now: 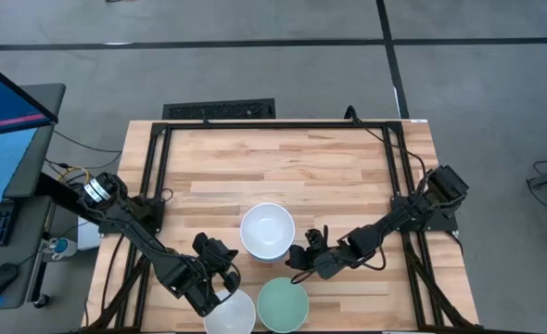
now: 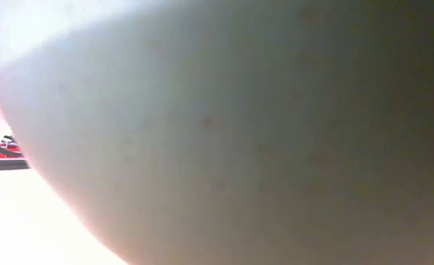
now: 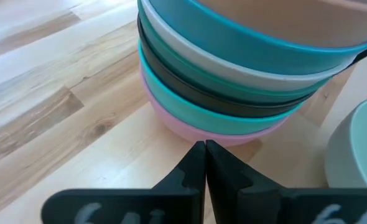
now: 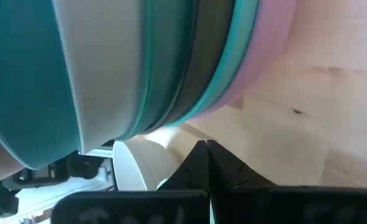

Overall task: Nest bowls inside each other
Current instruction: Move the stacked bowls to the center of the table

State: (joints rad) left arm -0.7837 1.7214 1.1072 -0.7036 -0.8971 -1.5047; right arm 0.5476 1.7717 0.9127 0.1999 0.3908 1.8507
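Near the table's point(image 1: 283, 162) middle: stack of nested bowls point(image 1: 267, 230), white bowl on top, pink one point(image 3: 202, 129) at the bottom. Just in front of the stack: one white bowl point(image 1: 232, 314) and one mint green bowl point(image 1: 284, 304), side by side. Left of the stack: left gripper point(image 1: 220, 264), clenched, holding nothing. Right of the stack: right gripper point(image 1: 303, 255), clenched too, empty.

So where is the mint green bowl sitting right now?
In the high view, the small round mint green plastic bowl sits at the table's near edge, right of a lone white plastic bowl and just in front of the nested stack of bowls.
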